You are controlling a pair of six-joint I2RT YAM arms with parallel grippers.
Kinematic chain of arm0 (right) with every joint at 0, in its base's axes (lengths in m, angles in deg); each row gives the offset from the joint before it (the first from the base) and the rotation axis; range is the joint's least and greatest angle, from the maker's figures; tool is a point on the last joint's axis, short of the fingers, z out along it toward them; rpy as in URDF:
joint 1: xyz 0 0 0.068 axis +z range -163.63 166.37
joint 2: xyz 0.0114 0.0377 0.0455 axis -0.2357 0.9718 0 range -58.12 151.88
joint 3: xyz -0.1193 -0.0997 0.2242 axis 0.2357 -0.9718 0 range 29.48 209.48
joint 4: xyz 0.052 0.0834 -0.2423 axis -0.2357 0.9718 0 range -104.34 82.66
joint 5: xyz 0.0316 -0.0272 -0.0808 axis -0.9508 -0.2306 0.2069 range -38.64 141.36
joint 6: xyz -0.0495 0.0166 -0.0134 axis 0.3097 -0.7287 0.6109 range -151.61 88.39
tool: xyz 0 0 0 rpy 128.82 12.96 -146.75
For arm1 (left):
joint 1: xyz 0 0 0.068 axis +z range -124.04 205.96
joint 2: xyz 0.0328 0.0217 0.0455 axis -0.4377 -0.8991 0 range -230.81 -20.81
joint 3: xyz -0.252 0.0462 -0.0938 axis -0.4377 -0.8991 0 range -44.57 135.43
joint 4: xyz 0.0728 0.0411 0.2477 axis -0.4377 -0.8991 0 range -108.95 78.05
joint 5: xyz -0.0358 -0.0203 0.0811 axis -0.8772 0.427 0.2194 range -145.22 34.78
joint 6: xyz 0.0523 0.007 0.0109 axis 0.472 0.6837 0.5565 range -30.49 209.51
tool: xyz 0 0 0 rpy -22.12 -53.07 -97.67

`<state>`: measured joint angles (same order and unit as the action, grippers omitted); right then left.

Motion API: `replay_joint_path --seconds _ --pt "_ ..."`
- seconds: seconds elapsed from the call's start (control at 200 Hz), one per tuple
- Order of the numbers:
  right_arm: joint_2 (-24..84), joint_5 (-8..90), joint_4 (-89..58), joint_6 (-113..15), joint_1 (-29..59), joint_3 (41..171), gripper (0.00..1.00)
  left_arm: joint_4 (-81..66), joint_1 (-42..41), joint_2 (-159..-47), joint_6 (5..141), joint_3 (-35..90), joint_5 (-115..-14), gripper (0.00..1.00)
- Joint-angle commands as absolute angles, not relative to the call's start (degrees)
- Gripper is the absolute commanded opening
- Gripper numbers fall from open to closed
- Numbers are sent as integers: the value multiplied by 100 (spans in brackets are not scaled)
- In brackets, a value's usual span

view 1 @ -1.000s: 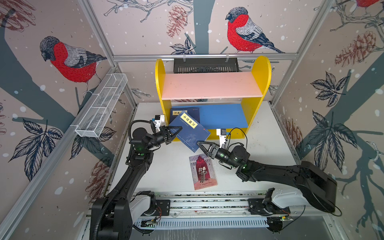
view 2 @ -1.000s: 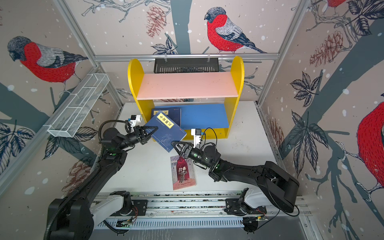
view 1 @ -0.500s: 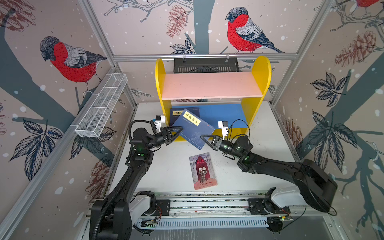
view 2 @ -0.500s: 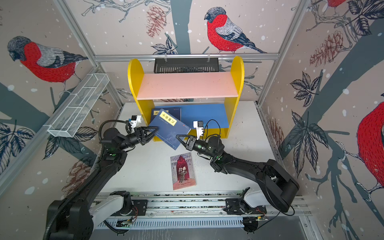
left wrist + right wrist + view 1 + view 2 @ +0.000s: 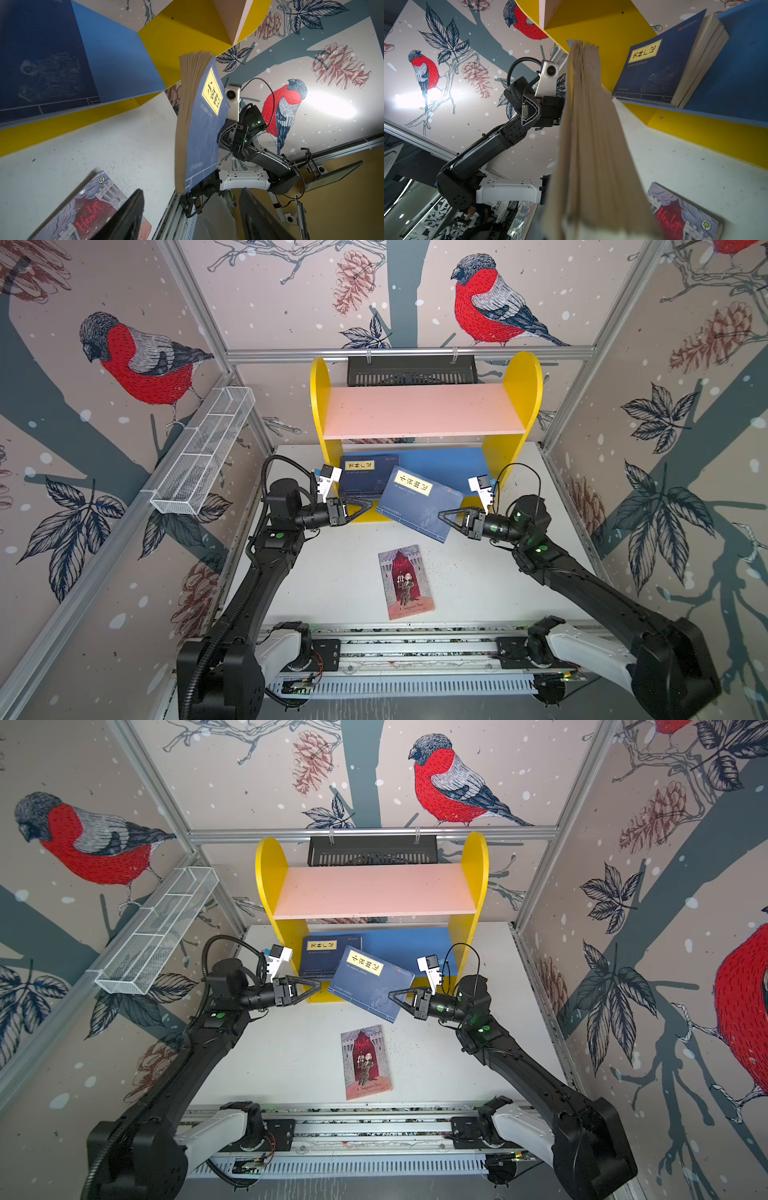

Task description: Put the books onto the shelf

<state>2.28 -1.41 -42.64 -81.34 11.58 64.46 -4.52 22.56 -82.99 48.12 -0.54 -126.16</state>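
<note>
Right hand (image 5: pixel 444 516) pinches thin navy yellow-labelled paperback (image 5: pixel 417 506), tilted in air at front of yellow-sided wooden shelf (image 5: pixel 424 410). Left hand (image 5: pixel 362 506) spread, just beside it, not touching. Best: level it, slide flat onto blue lower board (image 5: pixel 449 466) next to shelved navy book (image 5: pixel 368 479), avoid yellow panel (image 5: pixel 519 402). Red Hamlet paperback (image 5: pixel 405 583) lies on white worktop (image 5: pixel 332 572).

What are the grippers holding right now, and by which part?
Right gripper clamps the tilted navy book at its near right corner; left gripper is open, holding nothing.
</note>
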Motion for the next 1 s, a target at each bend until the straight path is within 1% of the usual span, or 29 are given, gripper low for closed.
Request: replay_joint_path --seconds 0.0,0.22,0.33,0.375,0.455,0.505,0.57,0.635,0.675,0.71,0.74,0.76,0.815,0.865,0.995 --pt "113 -950 -3856 -7758 1145 6572 0 -379 2190 -8317 5068 -137 -13032 74" --pt "240 -1273 -3355 -7444 1185 6893 1 333 1960 -8374 4289 -279 -13583 77" --pt "397 -1438 -3356 -7370 1294 7008 0 410 1839 -8349 4241 -352 -13547 74" --pt "509 -1517 -3259 -7268 1346 7079 1 442 1782 -8335 4231 -366 -13554 72" --pt "706 -1563 -3047 -7087 1430 7237 1 441 1709 -8334 4207 -387 -13582 60" --pt "837 -1603 -3041 -7055 1481 7325 1 465 1686 -8339 4202 -404 -13607 48" --pt "976 -1590 -3076 -7041 1556 7438 1 490 1686 -8342 4189 -437 -13584 36" --pt "1134 -1580 -3069 -7017 1628 7567 2 581 1682 -8348 4132 -496 -13524 17" --pt "1240 -1571 -3077 -7003 1665 7649 2 639 1682 -8348 4093 -532 -13481 9" --pt "1323 -1540 -3083 -6993 1686 7706 5 680 1682 -8352 4058 -552 -13447 4" --pt "1342 -1504 -3095 -6993 1695 7742 13 701 1682 -8348 4032 -562 -13413 0" --pt "1342 -1466 -3108 -6999 1695 7756 17 710 1682 -8349 4029 -563 -13396 0" --pt "1532 -1336 -3129 -7017 1675 7759 21 713 1689 -8339 4058 -533 -13361 0" --pt "1533 -1195 -3212 -7076 1620 7700 33 685 1712 -8322 4094 -509 -13329 0" --pt "1394 -1104 -4209 -7792 1398 7140 37 368 1824 -8318 4339 -368 -13175 0"
